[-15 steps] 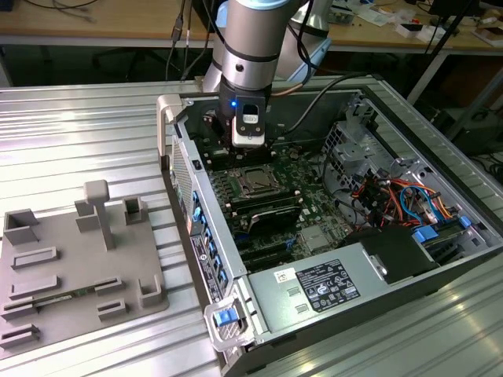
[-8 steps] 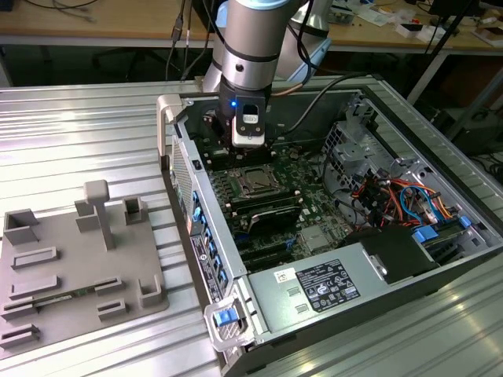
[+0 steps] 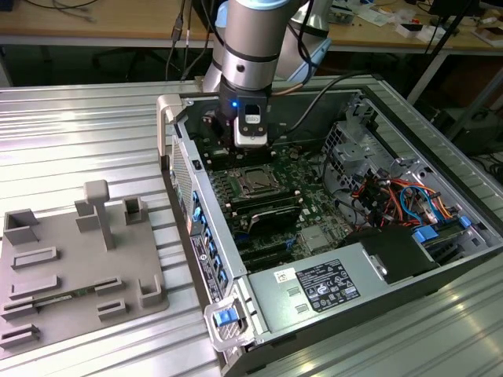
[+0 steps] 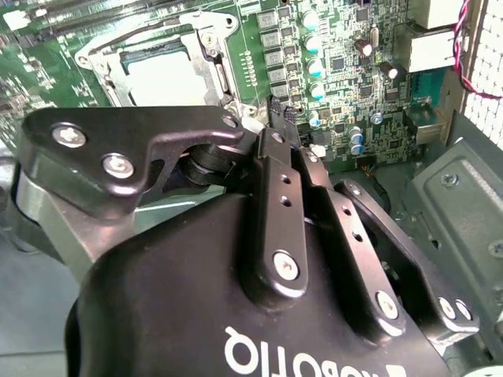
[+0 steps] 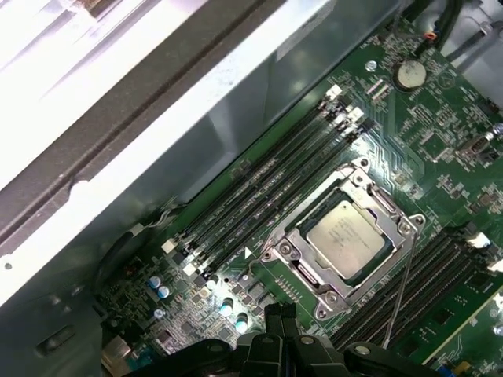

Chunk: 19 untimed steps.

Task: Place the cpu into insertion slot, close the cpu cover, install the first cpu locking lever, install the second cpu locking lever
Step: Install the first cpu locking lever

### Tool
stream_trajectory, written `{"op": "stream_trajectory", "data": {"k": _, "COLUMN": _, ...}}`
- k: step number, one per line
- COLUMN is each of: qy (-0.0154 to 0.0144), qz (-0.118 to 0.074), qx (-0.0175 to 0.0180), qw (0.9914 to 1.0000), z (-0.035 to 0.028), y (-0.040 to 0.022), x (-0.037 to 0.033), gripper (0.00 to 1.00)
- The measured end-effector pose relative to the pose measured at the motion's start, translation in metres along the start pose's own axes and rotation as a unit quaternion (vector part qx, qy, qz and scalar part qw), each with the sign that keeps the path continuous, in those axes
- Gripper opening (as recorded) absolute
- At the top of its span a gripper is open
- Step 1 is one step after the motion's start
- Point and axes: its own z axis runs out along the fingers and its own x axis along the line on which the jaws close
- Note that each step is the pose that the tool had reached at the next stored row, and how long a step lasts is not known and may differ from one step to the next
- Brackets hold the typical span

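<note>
The cpu (image 5: 346,236) lay flat in the insertion slot (image 5: 357,177), its dull metal top showing through the cut-out of the cpu cover (image 5: 302,271), which looked lowered around it, though I could not tell whether the frame sat fully down on every side. A thin locking lever (image 5: 401,287) ran slantwise beside the socket and seemed, in my judgement, not yet hooked under its catch. The claw (image 5: 279,318) hung just beside the socket over the motherboard (image 5: 440,133), its fingers apparently pressed together with nothing pinched between them; in the exterior view it (image 3: 253,149) stood low inside the computer case (image 3: 440,196), which rested on the ribbed tabletop (image 3: 78,126). The main hazard I saw was a sideways miss. The lever was a slim wire, so a shut claw pressing on it off-centre could have slipped and struck the small capacitors (image 5: 228,306) or the long black memory slots (image 5: 259,196) close by. If the cover were not truly seated, forcing a lever down could have loaded the chip unevenly and bent contacts beneath it. The case wall (image 5: 196,102) stood near the arm, leaving little room to swing.
</note>
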Motion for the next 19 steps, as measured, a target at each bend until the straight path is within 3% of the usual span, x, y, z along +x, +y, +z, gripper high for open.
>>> {"op": "stream_trajectory", "data": {"k": 4, "qy": 0.0014, "qz": -0.046, "qx": -0.0014, "qw": 0.99896, "z": 0.0, "y": 0.0, "x": 0.0, "gripper": 0.11}}
{"op": "stream_trajectory", "data": {"k": 19, "qy": 0.0017, "qz": -0.05, "qx": -0.0017, "qw": 0.99876, "z": 0.0, "y": 0.0018, "x": 0.0016, "gripper": 0.11}}
